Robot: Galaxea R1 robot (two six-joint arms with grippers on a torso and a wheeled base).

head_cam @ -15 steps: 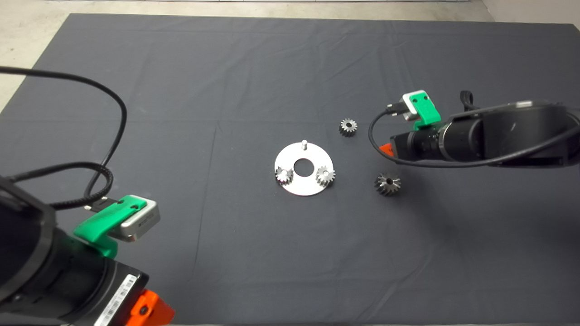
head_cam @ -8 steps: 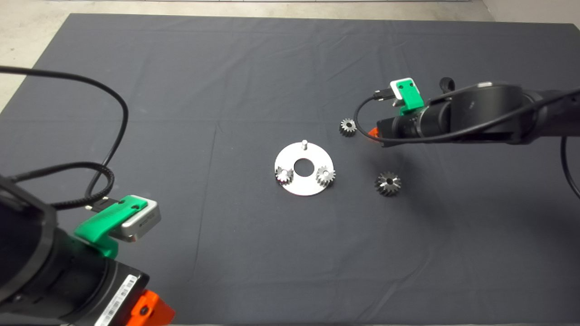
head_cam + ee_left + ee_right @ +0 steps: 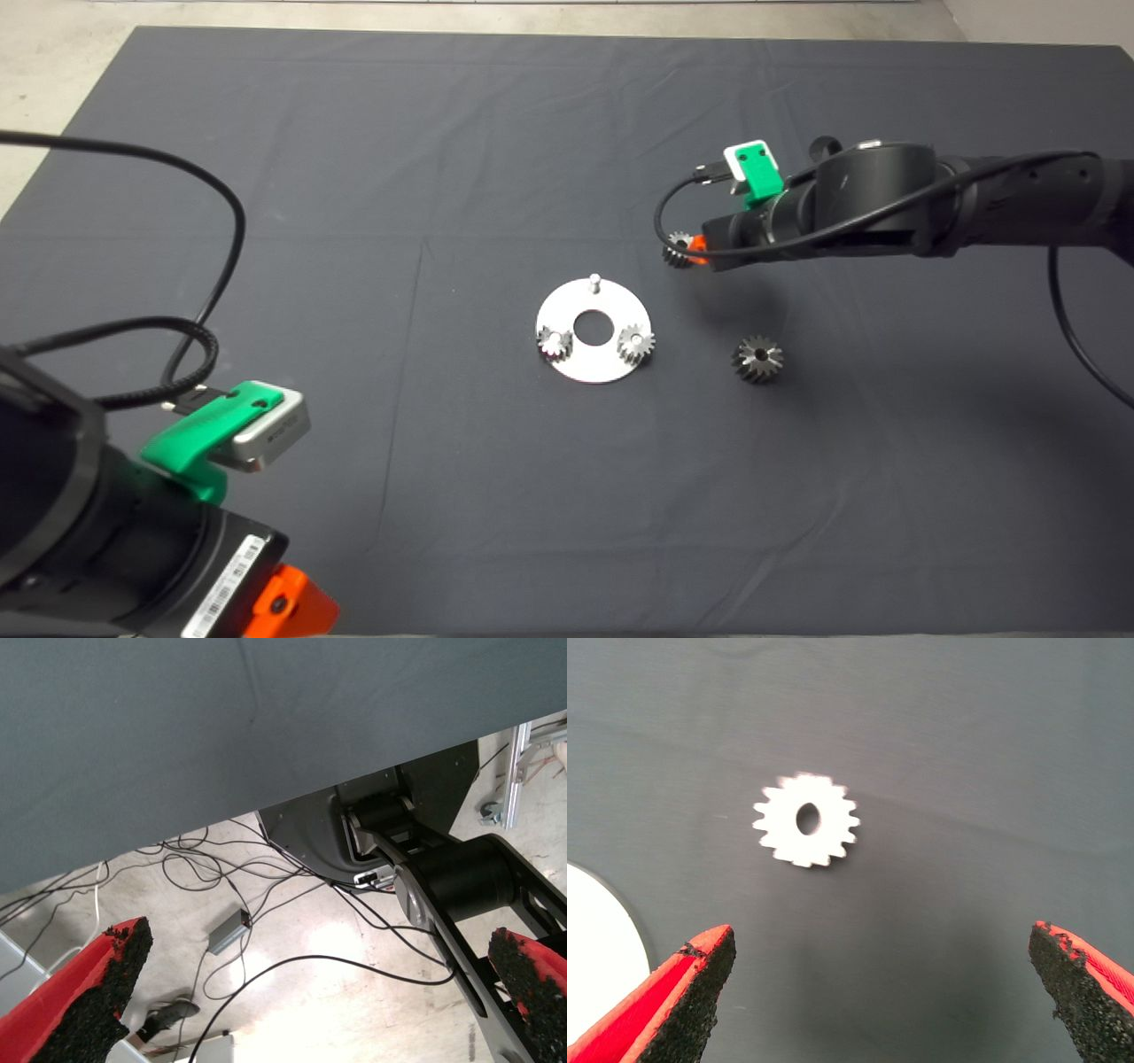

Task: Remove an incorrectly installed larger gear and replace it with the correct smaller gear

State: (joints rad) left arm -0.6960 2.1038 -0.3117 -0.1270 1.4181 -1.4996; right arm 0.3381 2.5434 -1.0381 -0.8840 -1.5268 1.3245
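Right arm (image 3: pixel 930 208) reaches in from the mat's right edge, stretched nearly level toward mid-mat, green wrist mount on top. Right gripper (image 3: pixel 881 992) faces down at the mat, red fingers (image 3: pixel 700 988) spread wide apart, black pads facing inward, nothing between them.

Left arm (image 3: pixel 97 532) parked at the mat's near left corner. Left gripper (image 3: pixel 310 992) hangs past the mat edge over the floor, fingers (image 3: pixel 97 979) wide apart, empty.

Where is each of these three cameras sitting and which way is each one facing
Head view: above the mat, looking down; both arms enter from the sides.
Left wrist view: on the parked left gripper, facing the floor cables past the mat edge, fingers open.
Right wrist view: on the right gripper, open, looking down at the smaller gear.
Shared: head and right wrist views both show that gear and the round plate.
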